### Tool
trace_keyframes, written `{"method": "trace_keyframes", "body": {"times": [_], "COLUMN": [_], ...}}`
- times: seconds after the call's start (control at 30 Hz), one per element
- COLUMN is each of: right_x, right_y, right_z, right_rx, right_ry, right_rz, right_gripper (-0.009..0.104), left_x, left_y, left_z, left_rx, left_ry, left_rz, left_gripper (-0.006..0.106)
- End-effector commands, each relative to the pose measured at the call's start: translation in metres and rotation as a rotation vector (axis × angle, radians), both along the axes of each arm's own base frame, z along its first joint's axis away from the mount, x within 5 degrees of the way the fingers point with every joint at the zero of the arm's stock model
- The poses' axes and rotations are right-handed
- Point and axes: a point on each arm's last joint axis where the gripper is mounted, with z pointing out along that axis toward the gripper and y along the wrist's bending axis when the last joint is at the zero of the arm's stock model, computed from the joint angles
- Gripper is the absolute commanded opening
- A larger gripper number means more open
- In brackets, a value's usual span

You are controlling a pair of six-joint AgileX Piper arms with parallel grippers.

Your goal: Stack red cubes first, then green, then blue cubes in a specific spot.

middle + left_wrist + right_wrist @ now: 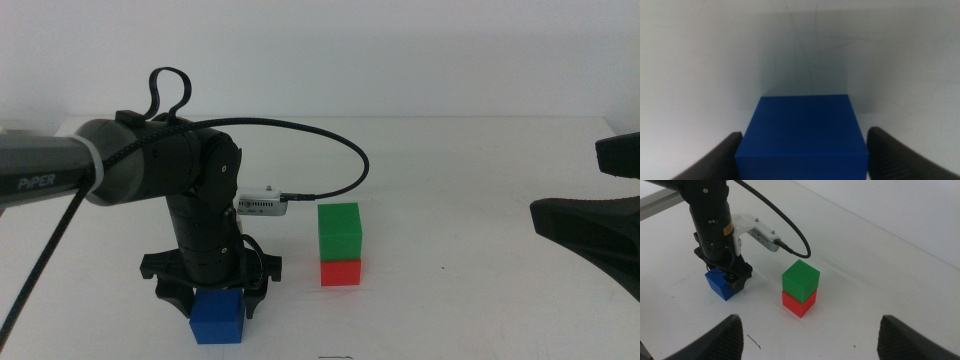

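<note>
Open tabletop right of the stack; the left side is crowded.

The left gripper (216, 297) straddles the blue cube (217, 316) at lower left, its arm and cable (330, 140) arching over toward the green cube (339, 229) stacked on the red cube (340, 271) at centre. The table (460, 200) lies bare between stack and right gripper (600, 220).

The blue cube (802, 137) sits between the left gripper's (802, 150) jaws.

Plain white tabletop (480, 150), evenly lit
</note>
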Motion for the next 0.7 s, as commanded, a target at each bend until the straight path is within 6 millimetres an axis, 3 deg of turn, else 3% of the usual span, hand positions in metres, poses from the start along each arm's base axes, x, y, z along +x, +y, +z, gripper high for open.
{"method": "trace_keyframes", "body": {"times": [0.0, 0.2, 0.43, 0.5, 0.67], "right_x": [0.002, 0.002, 0.002, 0.002, 0.002], "right_y": [-0.001, -0.001, -0.001, -0.001, -0.001], "right_z": [0.013, 0.013, 0.013, 0.013, 0.013], "right_rx": [0.042, 0.042, 0.042, 0.042, 0.042], "right_ry": [-0.084, -0.084, -0.084, -0.084, -0.084], "right_rz": [-0.010, -0.010, -0.010, -0.010, -0.010], "right_gripper": [0.079, 0.079, 0.079, 0.079, 0.079], "left_x": [0.002, -0.002, -0.015, -0.013, -0.016], "left_y": [-0.003, -0.002, 0.004, 0.003, -0.014], "left_z": [0.020, 0.034, 0.082, 0.101, 0.142], "left_rx": [-0.044, -0.073, -0.112, -0.107, -0.093], "left_ry": [-0.054, -0.084, -0.114, -0.116, -0.157], "left_rz": [0.011, 0.018, 0.108, 0.152, 0.154], "left_gripper": [0.073, 0.042, 0.004, -0.001, 0.000]}}
